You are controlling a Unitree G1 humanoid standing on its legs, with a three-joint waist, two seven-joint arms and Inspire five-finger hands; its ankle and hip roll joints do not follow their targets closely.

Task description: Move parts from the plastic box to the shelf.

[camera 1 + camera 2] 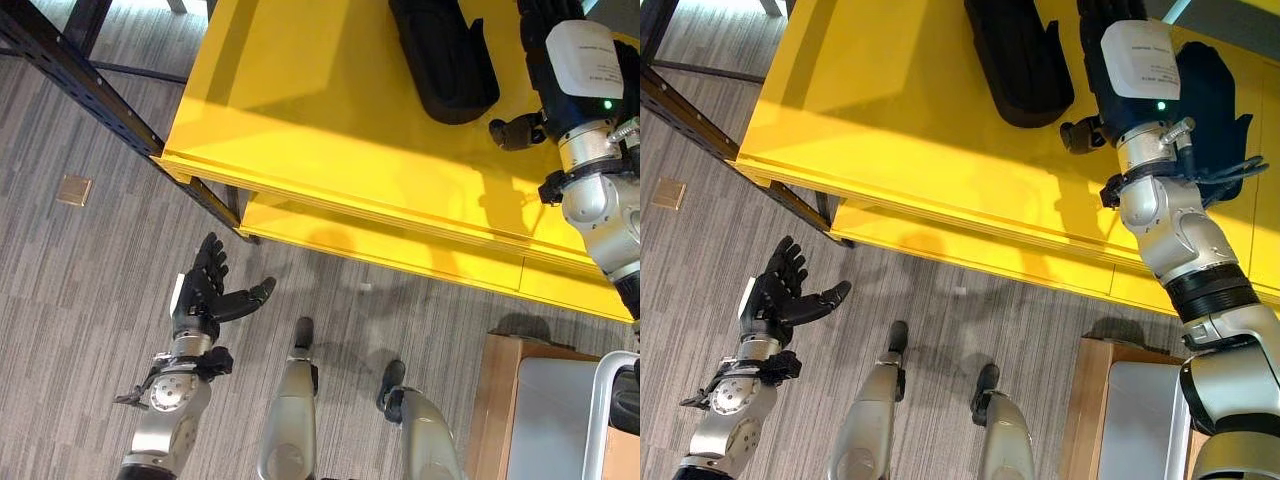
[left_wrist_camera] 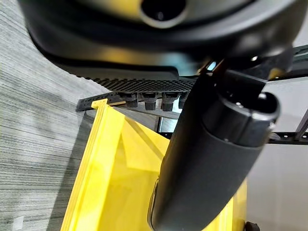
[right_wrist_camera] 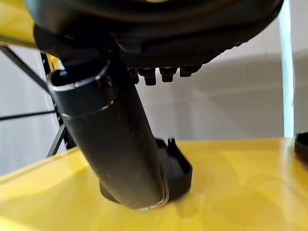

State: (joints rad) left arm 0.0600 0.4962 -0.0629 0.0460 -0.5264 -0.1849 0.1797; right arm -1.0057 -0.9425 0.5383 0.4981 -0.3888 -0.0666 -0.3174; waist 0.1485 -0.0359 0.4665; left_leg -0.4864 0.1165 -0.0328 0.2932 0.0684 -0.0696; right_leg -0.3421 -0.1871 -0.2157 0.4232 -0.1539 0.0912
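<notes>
Right wrist view: a dark, seemingly hollow part point(image 3: 174, 169) lies on the yellow shelf point(image 3: 250, 183).

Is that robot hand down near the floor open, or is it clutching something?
Open and holding nothing: the left hand hangs over the grey floor with fingers spread straight and thumb out.

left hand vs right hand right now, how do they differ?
The left hand hangs low over the grey floor, fingers spread, holding nothing. The right hand reaches over the yellow shelf beside a black part; its fingers are not readable. Both are dark.
</notes>
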